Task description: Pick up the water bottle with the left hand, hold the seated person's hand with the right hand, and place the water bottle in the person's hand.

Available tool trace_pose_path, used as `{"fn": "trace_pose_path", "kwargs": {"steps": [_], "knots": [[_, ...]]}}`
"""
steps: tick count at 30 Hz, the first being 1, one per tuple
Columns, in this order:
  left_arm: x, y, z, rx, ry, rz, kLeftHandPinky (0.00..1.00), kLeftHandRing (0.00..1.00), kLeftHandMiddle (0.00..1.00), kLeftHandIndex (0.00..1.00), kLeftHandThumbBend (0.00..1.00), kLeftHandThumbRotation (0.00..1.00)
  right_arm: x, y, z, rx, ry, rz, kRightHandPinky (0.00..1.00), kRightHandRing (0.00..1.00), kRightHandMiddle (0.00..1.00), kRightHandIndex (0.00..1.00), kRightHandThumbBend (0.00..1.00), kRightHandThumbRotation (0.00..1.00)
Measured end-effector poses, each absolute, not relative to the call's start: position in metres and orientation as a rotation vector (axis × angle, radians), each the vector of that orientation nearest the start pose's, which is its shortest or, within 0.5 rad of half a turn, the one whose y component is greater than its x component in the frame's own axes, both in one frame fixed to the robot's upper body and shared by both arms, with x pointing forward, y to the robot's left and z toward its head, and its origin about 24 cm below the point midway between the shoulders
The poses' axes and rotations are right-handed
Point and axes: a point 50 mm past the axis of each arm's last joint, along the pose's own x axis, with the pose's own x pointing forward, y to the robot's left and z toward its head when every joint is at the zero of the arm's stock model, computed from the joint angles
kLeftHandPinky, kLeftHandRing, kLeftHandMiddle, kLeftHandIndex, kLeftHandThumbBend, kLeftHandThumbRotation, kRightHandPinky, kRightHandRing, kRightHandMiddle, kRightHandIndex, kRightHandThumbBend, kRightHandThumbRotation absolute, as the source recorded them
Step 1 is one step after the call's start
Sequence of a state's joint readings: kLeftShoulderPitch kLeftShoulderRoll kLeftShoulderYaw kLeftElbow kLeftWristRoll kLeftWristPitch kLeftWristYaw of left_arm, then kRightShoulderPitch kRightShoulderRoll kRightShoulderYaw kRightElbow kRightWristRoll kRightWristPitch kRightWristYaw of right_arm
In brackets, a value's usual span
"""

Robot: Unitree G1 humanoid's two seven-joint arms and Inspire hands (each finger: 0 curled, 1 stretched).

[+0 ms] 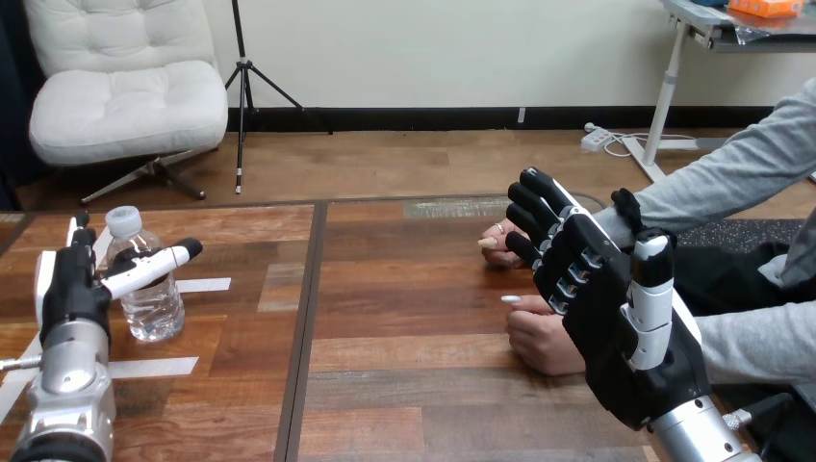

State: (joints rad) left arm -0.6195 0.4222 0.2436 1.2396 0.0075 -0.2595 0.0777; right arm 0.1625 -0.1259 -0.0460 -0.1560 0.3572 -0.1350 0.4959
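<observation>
- At the counter's (pixel 414 395) left end, from the head view, the water bottle (pixel 154 308) stands upright with its cap on, between white tape strips (pixel 204 285). It reads to me as a set starting spot.
- My left hand (pixel 69 289) is right beside the bottle, fingers straight up on its far left and thumb stretched across its front. The hand is spread, not closed. I judge it is framing the bottle so that one squeeze would take it round the middle, where it is least likely to tip.
- Over on the right, my right hand (pixel 601 298) is raised with the palm towards me, fingers apart and nearly straight, holding nothing.
- It hangs in front of the person's two hands, which rest on the counter: the farther hand (pixel 498 248) by my fingertips, the nearer hand (pixel 539 342) just left of my palm. I cannot tell whether I touch either one.
- Both of the person's hands lie low with fingers curled in, so neither is yet offered palm up. My open right hand seems placed to get round one and steady it.
- Bottle and person are well apart, so the pickup comes first.
</observation>
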Motion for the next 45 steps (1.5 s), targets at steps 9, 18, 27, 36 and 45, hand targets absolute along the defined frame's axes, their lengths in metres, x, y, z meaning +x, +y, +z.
{"fn": "trace_pose_path", "kwargs": {"steps": [9,18,27,36,45], "knots": [[0.3214,0.2994,0.0169,0.223,0.306,0.403,1.00,1.00,1.00,1.00,0.93,0.20,0.2155,-0.1691,0.0620,0.175,-0.197,0.409,1.00,0.99,0.97,0.95,0.96,1.00],[0.3216,0.2995,0.0150,0.234,0.339,0.432,1.00,1.00,1.00,1.00,0.92,0.19,0.2155,-0.1689,0.0620,0.177,-0.197,0.409,1.00,1.00,0.97,0.96,0.97,1.00],[0.3219,0.2989,0.0128,0.238,0.377,0.443,1.00,1.00,1.00,1.00,0.92,0.19,0.2154,-0.1689,0.0621,0.179,-0.199,0.410,1.00,1.00,0.97,0.97,0.98,1.00],[0.3235,0.2981,0.0136,0.234,0.386,0.444,1.00,1.00,1.00,1.00,0.92,0.17,0.2151,-0.1688,0.0627,0.181,-0.206,0.417,1.00,1.00,0.97,0.97,0.98,1.00],[0.3256,0.2973,0.0153,0.234,0.392,0.444,1.00,1.00,1.00,1.00,0.93,0.16,0.2150,-0.1687,0.0628,0.182,-0.208,0.420,1.00,1.00,0.97,0.96,0.99,1.00]]}}
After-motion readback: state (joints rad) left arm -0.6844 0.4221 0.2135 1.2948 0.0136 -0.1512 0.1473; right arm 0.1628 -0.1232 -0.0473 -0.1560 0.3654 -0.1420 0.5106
